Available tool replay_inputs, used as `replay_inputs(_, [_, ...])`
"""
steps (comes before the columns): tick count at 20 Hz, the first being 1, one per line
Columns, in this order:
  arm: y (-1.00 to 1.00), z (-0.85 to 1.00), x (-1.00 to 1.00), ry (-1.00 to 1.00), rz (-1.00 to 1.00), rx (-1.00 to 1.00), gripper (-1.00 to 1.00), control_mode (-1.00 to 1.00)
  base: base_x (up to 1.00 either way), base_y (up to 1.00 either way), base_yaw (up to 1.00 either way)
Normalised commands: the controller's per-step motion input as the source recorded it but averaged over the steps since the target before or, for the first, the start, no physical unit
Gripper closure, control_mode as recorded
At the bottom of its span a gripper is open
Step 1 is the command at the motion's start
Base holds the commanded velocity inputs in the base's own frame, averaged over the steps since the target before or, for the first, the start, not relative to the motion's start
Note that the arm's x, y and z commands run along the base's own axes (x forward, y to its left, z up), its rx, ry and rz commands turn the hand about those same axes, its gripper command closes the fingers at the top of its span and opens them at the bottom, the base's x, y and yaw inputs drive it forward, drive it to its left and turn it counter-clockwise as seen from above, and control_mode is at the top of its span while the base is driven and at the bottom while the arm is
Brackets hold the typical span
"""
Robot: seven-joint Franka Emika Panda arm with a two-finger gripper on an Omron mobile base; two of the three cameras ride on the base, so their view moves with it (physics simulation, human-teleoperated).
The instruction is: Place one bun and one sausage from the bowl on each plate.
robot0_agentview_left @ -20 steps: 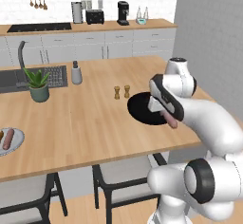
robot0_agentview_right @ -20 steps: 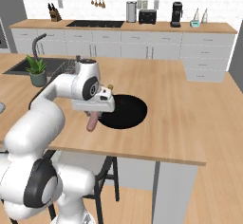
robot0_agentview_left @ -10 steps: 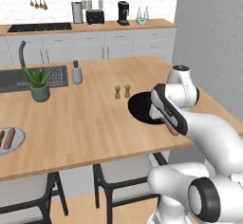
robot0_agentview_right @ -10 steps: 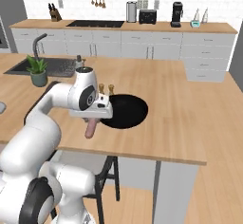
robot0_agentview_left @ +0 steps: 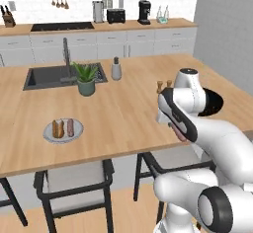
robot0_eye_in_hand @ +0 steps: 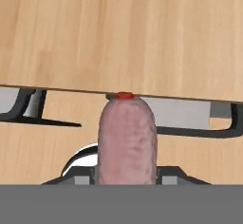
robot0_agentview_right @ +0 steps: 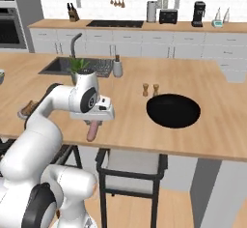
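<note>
table (robot0_agentview_left: 123, 113): big wooden island, takes up most of both base views; the whole picture has slid sideways compared to a second ago, so that's the base rolling along the table, not stuff moving on it

arm: folded over the near table edge, hand pointing down

bowl (robot0_agentview_right: 173, 110): black dish, looks empty from the right base view. It's now off at about 3 o'clock of the hand, well apart, whereas a second ago the hand was right by its rim

plate (robot0_agentview_left: 63, 130): small pale one at roughly 9 o'clock in the left base view, well apart from the arm. Already has a bun (robot0_agentview_left: 58, 128) and a sausage (robot0_agentview_left: 70, 126) side by side, so that one looks done to me

tool (robot0_agentview_right: 91, 128): pinched narrow on the second sausage (robot0_agentview_right: 91, 132), which hangs straight down past the table edge; in the hand view it sticks up between the tips

what it means: pick is done, this is the carry leg. I can't spot the other plate or the other bun from here, so can't say how far is left
</note>
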Motion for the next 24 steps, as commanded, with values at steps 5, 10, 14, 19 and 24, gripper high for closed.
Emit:
replay_inputs(5, [0.00, 0.00, 0.00, 0.00, 0.00, 0.00, 1.00, 1.00, -0.06, 1.00, 0.00])
replay_inputs(10, [0.00, 0.00, 0.00, 0.00, 0.00, 0.00, 1.00, 1.00, -0.14, 1.00, 0.00])
replay_inputs(14, [0.00, 0.00, 0.00, 0.00, 0.00, 0.00, 1.00, 1.00, -0.08, 1.00, 0.00])
replay_inputs(19, [0.00, 0.00, 0.00, 0.00, 0.00, 0.00, 1.00, 1.00, 0.00, 1.00, 0.00])
replay_inputs(24, [0.00, 0.00, 0.00, 0.00, 0.00, 0.00, 1.00, 1.00, 0.10, 0.98, 0.00])
